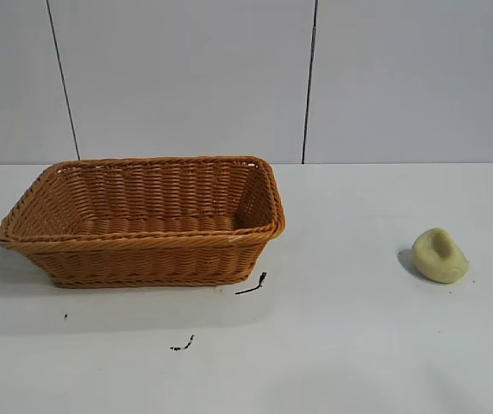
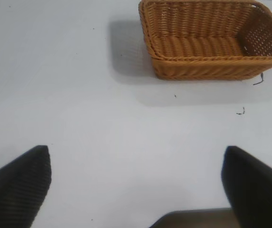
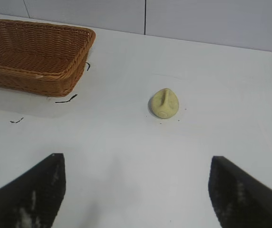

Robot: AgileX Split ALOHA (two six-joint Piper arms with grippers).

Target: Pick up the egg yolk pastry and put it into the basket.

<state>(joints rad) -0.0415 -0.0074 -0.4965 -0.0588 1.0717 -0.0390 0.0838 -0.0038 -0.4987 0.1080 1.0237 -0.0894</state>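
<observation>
A white table [image 1: 358, 362] seen from the front holds one egg yolk pastry [image 1: 440, 255] and one basket [image 1: 143, 220]. The pastry, a small pale yellow dome with a dent on top, sits at about 3 o'clock on the table, well apart from the orange-brown wicker basket at about 9 o'clock. The basket looks empty. Two small dark scraps [image 1: 252, 285] lie on the table just in front of the basket.

Neither arm shows in the front view. The right gripper [image 3: 136, 190] hovers above the table with its jaws spread wide and holding nothing, the pastry ahead of it and between the lines of its fingers. The left gripper [image 2: 136, 185] is likewise spread and empty, facing the basket from a distance.

The pastry looks light, soft and crumbly, so it probably dents under pressure. A gentle hold across its rounded sides, low on the dome, seems safest. Nothing has been picked up yet.
</observation>
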